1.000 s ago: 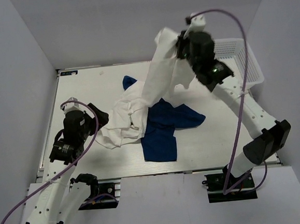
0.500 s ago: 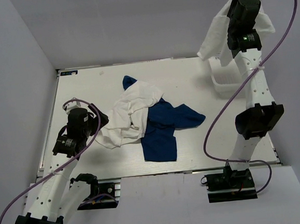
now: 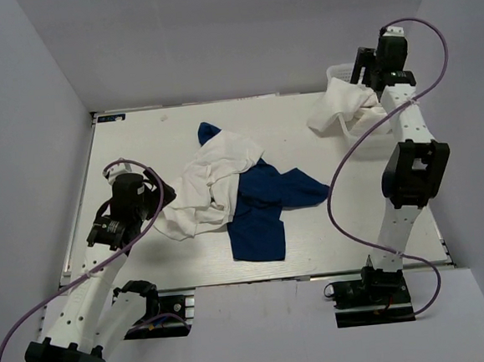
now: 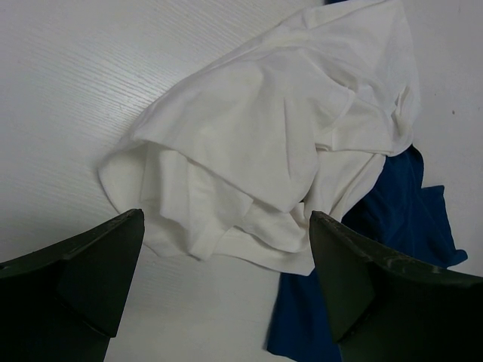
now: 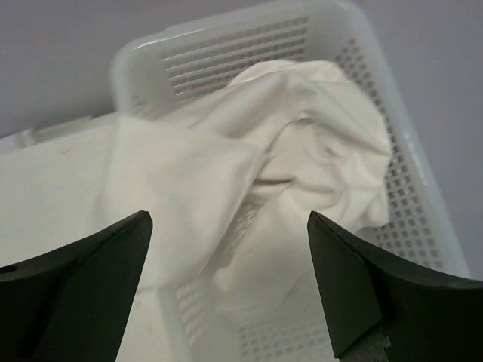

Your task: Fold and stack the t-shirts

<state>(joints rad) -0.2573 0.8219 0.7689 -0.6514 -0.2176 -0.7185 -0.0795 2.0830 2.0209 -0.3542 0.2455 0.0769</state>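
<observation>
The t-shirts are nowhere near folded, by my reckoning. The white t-shirt (image 3: 202, 187) lies crumpled in the middle of the table (image 3: 138, 139), left of centre in the overhead view. It overlaps the navy t-shirt (image 3: 260, 221), which is rumpled under its right edge.

The white heap runs slantwise from lower left to upper right; I can't make out collar or hem. The navy one runs from a tip peeking out at the upper left down to a broad end at lower centre, with a flap reaching right.

A second white cloth (image 5: 302, 143) sits bunched in the basket (image 5: 226, 29) at the upper right, spilling over its left rim onto the table.

The left gripper (image 4: 226, 217) hovers over the white heap, fingers spread wide and holding nothing. The right gripper (image 5: 229, 219) hangs above the basket cloth, fingers likewise apart and empty.

Spreading flat, folding and stacking all look left to do.
</observation>
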